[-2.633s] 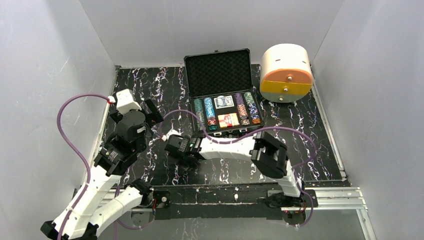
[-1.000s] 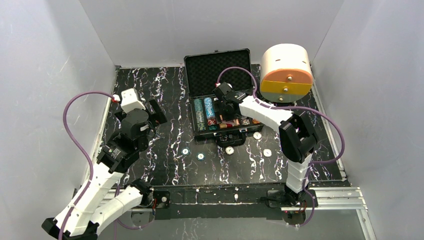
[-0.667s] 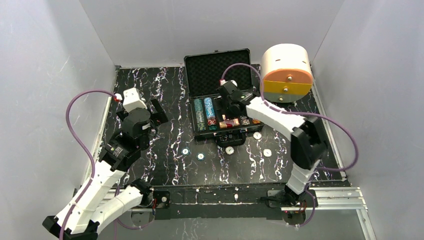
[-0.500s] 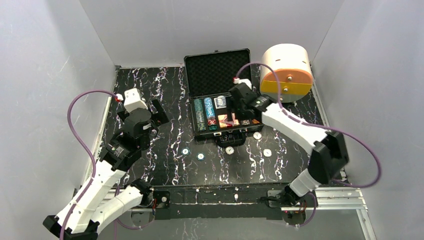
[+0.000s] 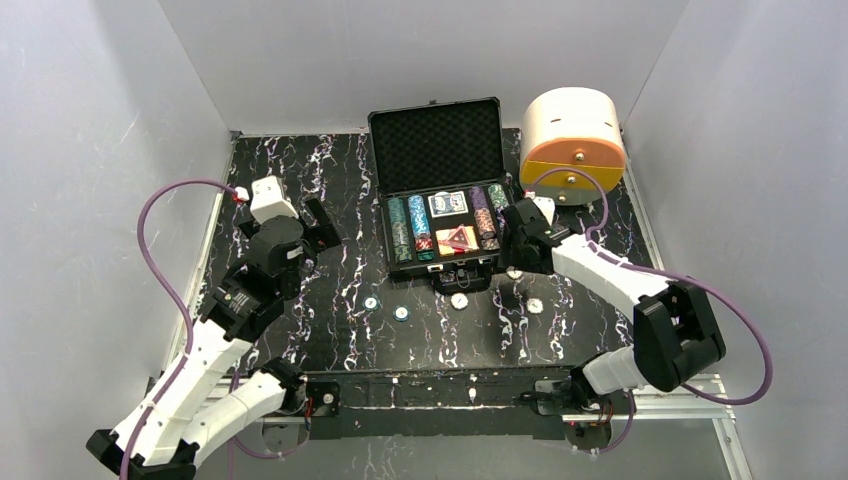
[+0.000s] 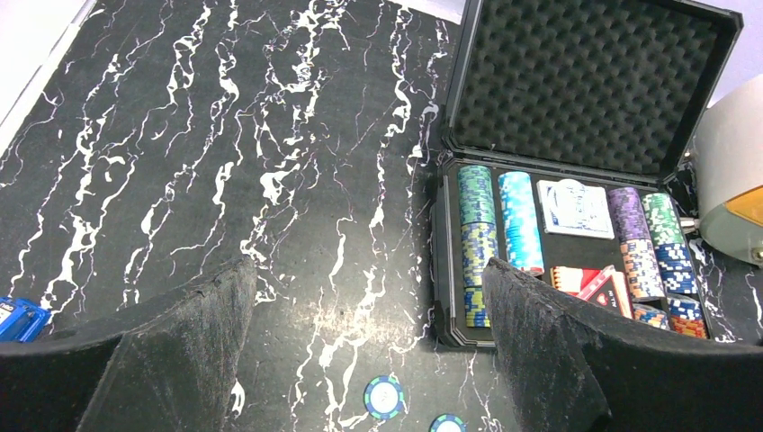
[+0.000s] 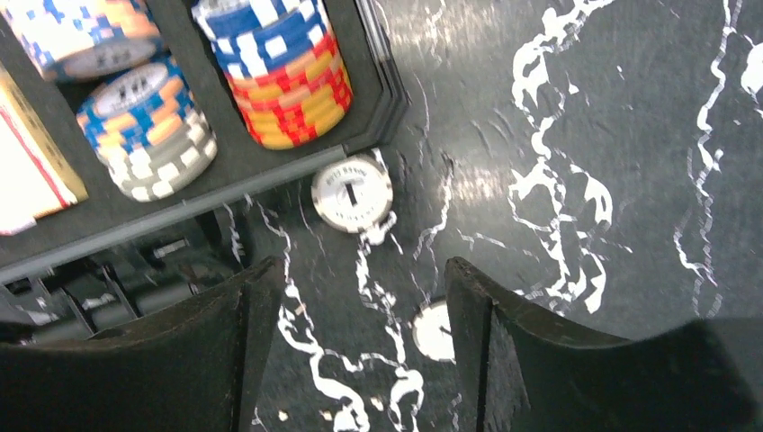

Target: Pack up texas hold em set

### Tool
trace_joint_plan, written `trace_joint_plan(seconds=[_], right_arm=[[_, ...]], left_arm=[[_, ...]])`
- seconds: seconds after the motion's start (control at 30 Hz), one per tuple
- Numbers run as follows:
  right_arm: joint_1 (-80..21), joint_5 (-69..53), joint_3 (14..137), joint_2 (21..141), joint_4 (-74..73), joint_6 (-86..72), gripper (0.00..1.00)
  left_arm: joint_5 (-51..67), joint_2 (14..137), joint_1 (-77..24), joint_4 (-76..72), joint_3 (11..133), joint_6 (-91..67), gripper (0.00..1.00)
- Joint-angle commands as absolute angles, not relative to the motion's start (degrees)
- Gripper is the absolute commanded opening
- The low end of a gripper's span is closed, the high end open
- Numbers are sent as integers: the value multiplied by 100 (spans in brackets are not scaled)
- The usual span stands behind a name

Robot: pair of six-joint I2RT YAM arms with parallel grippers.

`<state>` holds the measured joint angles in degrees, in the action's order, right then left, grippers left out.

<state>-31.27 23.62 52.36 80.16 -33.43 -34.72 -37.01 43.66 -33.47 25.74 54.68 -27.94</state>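
1. While the black briefcase (image 5: 436, 148) lies open at the far middle of the marble-patterned table (image 5: 290, 170), its foam-lined lid stands up toward the back wall.
2. Rows of poker chips (image 5: 400, 228) fill the left and right sides of its tray. The blue deck (image 5: 448, 203) lies between them, and the red triangle (image 5: 461, 238) rests on the red deck (image 5: 445, 243) just in front of it.
3. A loose chip (image 5: 401, 313) and a white poker chip (image 5: 459, 300) lie on the table near the front of the case, with one more of each close by.
4. The right gripper (image 7: 360, 360) hovers beside the front right corner of the case. Its fingers are apart and hold nothing, and a white poker chip lies on the table just outside that corner.
5. The left gripper (image 6: 360, 360) hangs over the table left of the case, with its fingers wide apart and empty.
6. The white-and-orange cylinder (image 5: 572, 145) stands just right of the lid, and a small blue tool (image 6: 16, 317) lies at the left edge of the left wrist view.
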Motion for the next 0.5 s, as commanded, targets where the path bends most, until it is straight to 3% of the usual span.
trace_joint_plan(seconds=[0.0, 0.47], right_arm=[[-2962, 2064, 5082, 8245, -2197, -3490, 72], [-2926, 2369, 4994, 8846, -1992, -3891, 69]], left_arm=[[-3751, 4248, -3322, 2533, 5403, -2899, 94], [-3831, 4200, -3322, 2643, 5479, -2912, 93]])
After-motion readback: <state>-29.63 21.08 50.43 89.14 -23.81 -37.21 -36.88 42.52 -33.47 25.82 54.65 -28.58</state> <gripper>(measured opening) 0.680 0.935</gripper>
